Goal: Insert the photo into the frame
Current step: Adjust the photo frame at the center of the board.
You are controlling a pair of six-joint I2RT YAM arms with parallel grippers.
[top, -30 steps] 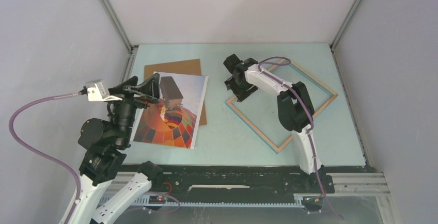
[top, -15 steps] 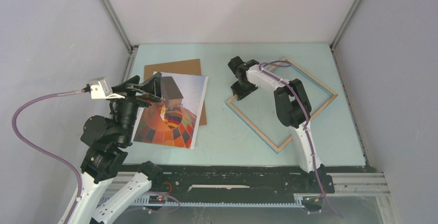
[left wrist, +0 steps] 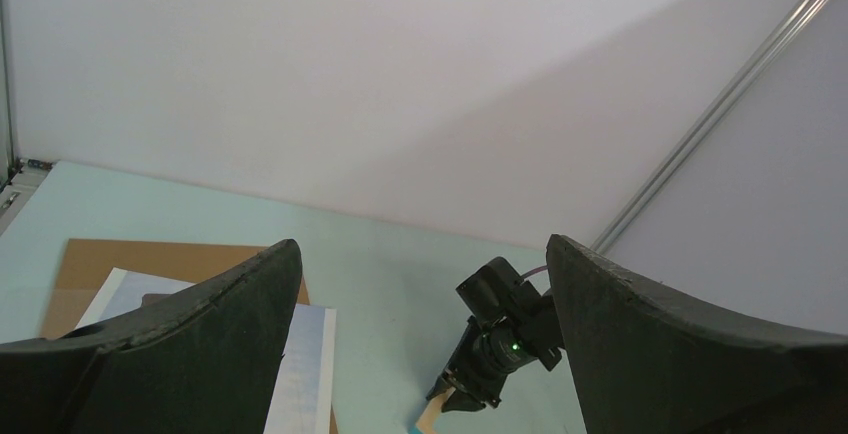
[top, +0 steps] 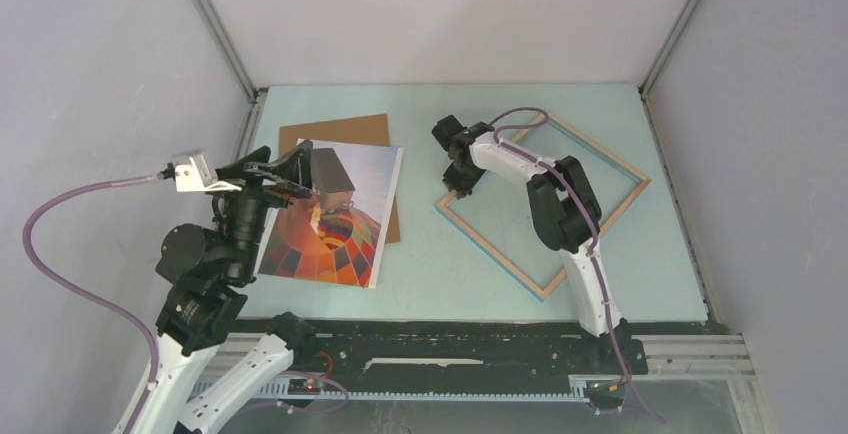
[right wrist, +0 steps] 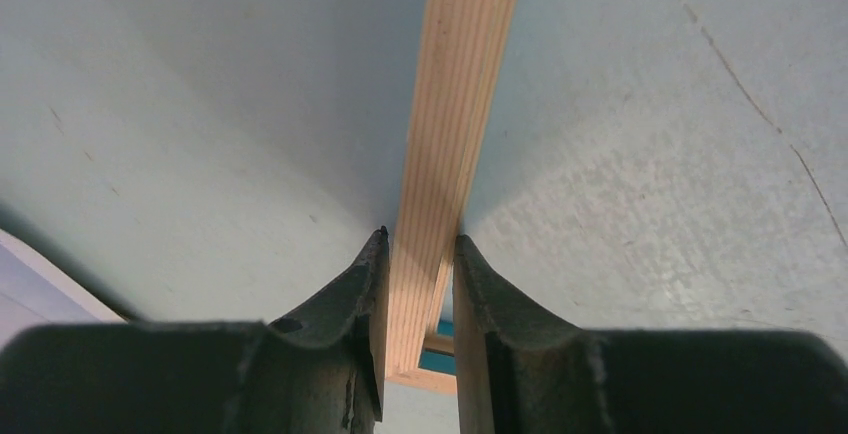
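Top view, photo (top: 335, 216): flat on the left of the table (top: 440, 264), overlapping a brown backing board (top: 340, 131)
Top view, frame (top: 497, 251): right half, turned like a diamond, well apart from the photo
Top view, left gripper (top: 308, 172): over the photo's far edge
Left wrist view: jaws wide apart, nothing between
Right wrist view, right gripper (right wrist: 420, 244): fingers (right wrist: 370, 274) clamped on the frame's light-wood rail

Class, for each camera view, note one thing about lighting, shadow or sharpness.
Top external: soft, even light, the frame sharp, hardly any shadow. Left wrist: the fingers of the left gripper loom dark in the lower corners. Right wrist: the frame's grain is crisp, soft shadow on the table left of it.
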